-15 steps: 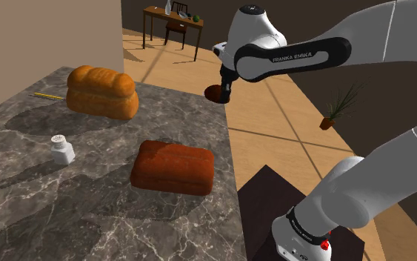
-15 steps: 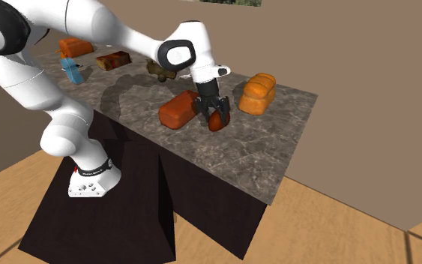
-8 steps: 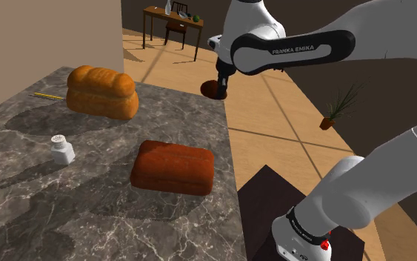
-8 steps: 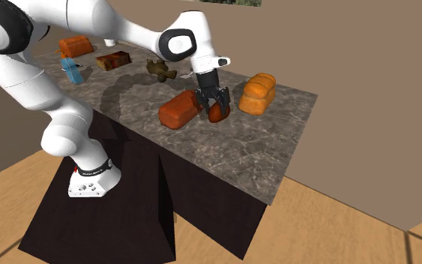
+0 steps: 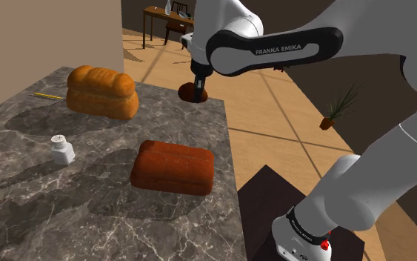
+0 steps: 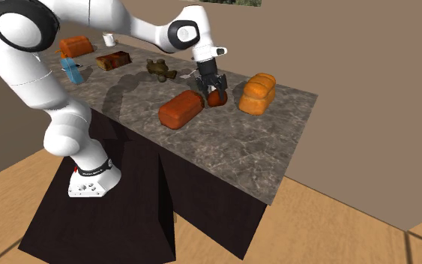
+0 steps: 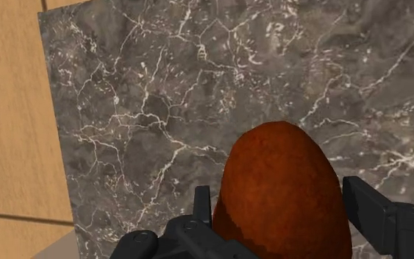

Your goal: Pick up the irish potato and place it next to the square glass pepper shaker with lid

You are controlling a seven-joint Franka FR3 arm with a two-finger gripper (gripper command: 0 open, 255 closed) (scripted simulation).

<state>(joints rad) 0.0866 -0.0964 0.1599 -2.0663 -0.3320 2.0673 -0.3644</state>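
A reddish-brown potato (image 5: 192, 92) is clasped between the black fingers of my gripper (image 5: 197, 87), which is shut on it. It hangs above the far corner of the dark marble counter (image 5: 21, 200), beyond the red-brown loaf. In the wrist view the potato (image 7: 279, 191) bulges between the fingers (image 7: 202, 204) of the gripper (image 7: 282, 204), with marble beneath. The second exterior view shows the potato (image 6: 216, 97) in the gripper (image 6: 211, 90) between the two loaves. A small white shaker with a lid (image 5: 61, 150) stands upright on the counter towards the shoulder view's left, well away from the gripper.
An orange bread loaf (image 5: 102, 91) lies at the back and a red-brown loaf (image 5: 172, 167) lies mid-counter. A thin yellow stick (image 5: 47, 95) lies by the wall. A blue bottle (image 6: 70, 71) and other small items stand at the counter's far end. The counter edge (image 5: 232, 170) drops to wooden floor.
The gripper has carried the potato towards the shoulder view's left, over the counter to above its far corner, still shut on it.
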